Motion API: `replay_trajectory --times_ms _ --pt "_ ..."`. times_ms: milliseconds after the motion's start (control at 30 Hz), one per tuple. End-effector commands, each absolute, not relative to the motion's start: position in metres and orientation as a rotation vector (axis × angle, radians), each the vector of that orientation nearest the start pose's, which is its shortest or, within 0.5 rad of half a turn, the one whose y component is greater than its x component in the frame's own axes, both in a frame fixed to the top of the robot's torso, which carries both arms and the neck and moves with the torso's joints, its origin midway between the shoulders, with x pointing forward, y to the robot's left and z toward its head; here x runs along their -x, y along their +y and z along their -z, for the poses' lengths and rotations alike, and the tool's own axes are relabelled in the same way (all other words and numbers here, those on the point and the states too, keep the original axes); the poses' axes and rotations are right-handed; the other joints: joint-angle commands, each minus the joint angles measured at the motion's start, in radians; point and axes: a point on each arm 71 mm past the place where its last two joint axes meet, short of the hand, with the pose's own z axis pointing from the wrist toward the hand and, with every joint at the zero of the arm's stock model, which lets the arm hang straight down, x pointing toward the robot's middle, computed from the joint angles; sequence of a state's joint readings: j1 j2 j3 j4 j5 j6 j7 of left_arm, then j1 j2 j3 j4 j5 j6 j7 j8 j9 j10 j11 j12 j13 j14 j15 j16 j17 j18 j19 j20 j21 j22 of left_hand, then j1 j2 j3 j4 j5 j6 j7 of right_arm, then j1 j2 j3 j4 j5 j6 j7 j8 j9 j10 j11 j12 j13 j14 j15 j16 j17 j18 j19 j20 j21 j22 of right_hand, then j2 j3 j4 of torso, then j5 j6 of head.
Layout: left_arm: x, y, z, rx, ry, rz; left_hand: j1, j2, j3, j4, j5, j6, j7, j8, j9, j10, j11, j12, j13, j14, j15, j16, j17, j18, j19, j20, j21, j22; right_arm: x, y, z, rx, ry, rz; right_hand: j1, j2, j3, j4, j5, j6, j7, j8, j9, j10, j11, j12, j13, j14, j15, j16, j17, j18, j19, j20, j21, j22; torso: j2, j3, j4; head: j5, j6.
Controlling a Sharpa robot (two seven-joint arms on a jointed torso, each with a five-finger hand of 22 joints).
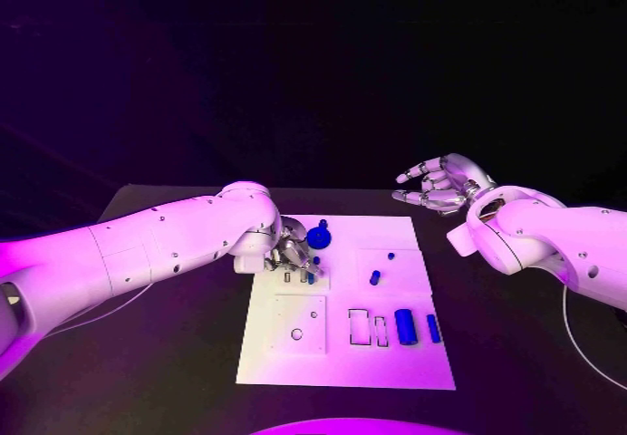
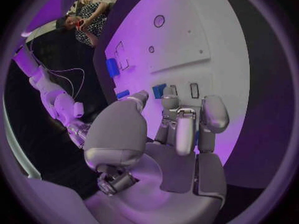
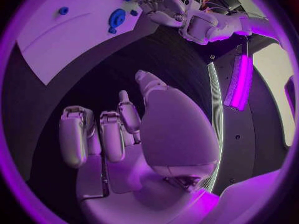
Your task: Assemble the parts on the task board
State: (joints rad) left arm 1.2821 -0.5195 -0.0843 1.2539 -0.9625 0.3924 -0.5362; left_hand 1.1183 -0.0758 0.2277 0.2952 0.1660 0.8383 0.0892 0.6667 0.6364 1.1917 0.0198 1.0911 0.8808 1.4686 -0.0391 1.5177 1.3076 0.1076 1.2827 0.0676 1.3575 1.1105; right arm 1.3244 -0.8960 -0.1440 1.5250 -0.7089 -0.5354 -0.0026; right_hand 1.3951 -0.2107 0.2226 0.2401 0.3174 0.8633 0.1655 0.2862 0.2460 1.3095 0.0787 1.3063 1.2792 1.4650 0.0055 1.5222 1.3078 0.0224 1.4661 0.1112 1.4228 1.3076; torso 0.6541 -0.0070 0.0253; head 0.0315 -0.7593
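Table: left hand (image 1: 290, 256) above task board (image 1: 392, 362).

One task board (image 1: 392, 362) on one black table (image 1: 170, 362). At least six blue parts on the board: one round disc part (image 1: 319, 238), two cylinders lying at the near right (image 1: 405, 326), a few small pieces (image 1: 375, 278). Two hands: left (image 1: 290, 254), right (image 1: 444, 184).

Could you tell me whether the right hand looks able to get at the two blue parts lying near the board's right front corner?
Probably yes. The right hand is open and raised off the board's far right side, the two blue parts lie uncovered, and the left hand works further left.
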Motion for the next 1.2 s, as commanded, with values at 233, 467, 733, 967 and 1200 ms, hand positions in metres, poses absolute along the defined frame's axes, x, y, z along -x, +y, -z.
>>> replay_trajectory --times_ms 233,467,733,967,1200 --pt "-0.510 0.122 0.226 -0.013 2.574 0.460 0.048 0.023 0.024 -0.005 0.007 -0.003 0.000 -0.014 0.009 -0.006 -0.003 -0.008 -0.004 0.059 -0.001 -0.001 0.142 -0.010 -0.011 0.000 -0.001 0.002 -0.499 -0.243 0.160 -0.559 1.585 -0.879 0.003 -0.006 0.002 0.007 0.007 0.001 -0.003 0.004 0.000 -0.006 0.000 -0.006 -0.001 0.072 0.000 -0.004 0.120 0.016 0.024 -0.001 -0.007 0.183 0.000 0.0005 0.0006 -0.001 -0.002" --pt "-0.509 0.123 0.227 0.023 2.582 0.485 0.120 0.050 0.089 -0.011 0.010 -0.001 -0.006 -0.018 0.025 -0.007 -0.008 -0.013 -0.009 0.060 -0.006 0.001 0.146 -0.010 -0.014 -0.001 0.001 0.005 -0.499 -0.243 0.160 -0.560 1.587 -0.877 0.003 -0.006 0.002 0.007 0.007 0.001 -0.003 0.004 0.000 -0.006 0.000 -0.006 -0.001 0.072 0.000 -0.004 0.120 0.016 0.024 -0.001 -0.007 0.183 0.000 0.0007 0.0003 -0.002 -0.004" --pt "-0.509 0.123 0.227 0.067 2.592 0.520 0.204 0.019 0.293 -0.059 0.006 -0.015 -0.005 -0.020 0.064 -0.012 -0.008 -0.033 -0.029 0.059 -0.006 0.001 0.146 -0.010 -0.019 -0.002 0.004 0.008 -0.499 -0.243 0.160 -0.560 1.588 -0.876 0.005 -0.005 0.004 0.007 0.009 0.001 -0.003 0.005 0.000 -0.004 0.000 -0.005 0.000 0.072 -0.001 -0.004 0.120 0.016 0.025 -0.001 -0.007 0.183 -0.001 0.0006 0.0003 -0.001 -0.006" --pt "-0.510 0.129 0.226 0.127 2.576 0.546 0.164 -0.032 0.508 -0.149 0.005 -0.021 0.001 -0.005 0.115 -0.010 -0.005 -0.050 -0.049 0.059 -0.003 0.000 0.145 -0.010 -0.021 0.000 0.008 0.014 -0.500 -0.244 0.160 -0.562 1.591 -0.873 0.006 -0.005 0.005 0.007 0.011 0.001 -0.003 0.005 -0.001 -0.004 0.000 -0.004 0.001 0.072 -0.001 -0.004 0.121 0.016 0.025 -0.001 -0.007 0.183 -0.001 0.0008 0.0003 0.000 -0.006" --pt "-0.509 0.138 0.222 0.195 2.538 0.574 0.126 -0.046 0.574 -0.187 0.006 -0.015 -0.001 0.004 0.136 -0.006 -0.007 -0.054 -0.057 0.061 -0.006 0.002 0.149 -0.011 -0.018 -0.001 0.012 0.019 -0.500 -0.246 0.161 -0.564 1.592 -0.869 0.006 -0.005 0.005 0.008 0.012 0.001 -0.003 0.005 -0.001 -0.003 0.000 -0.004 0.001 0.072 -0.001 -0.004 0.120 0.015 0.025 -0.002 -0.007 0.184 -0.001 0.0015 0.0013 0.000 -0.007"
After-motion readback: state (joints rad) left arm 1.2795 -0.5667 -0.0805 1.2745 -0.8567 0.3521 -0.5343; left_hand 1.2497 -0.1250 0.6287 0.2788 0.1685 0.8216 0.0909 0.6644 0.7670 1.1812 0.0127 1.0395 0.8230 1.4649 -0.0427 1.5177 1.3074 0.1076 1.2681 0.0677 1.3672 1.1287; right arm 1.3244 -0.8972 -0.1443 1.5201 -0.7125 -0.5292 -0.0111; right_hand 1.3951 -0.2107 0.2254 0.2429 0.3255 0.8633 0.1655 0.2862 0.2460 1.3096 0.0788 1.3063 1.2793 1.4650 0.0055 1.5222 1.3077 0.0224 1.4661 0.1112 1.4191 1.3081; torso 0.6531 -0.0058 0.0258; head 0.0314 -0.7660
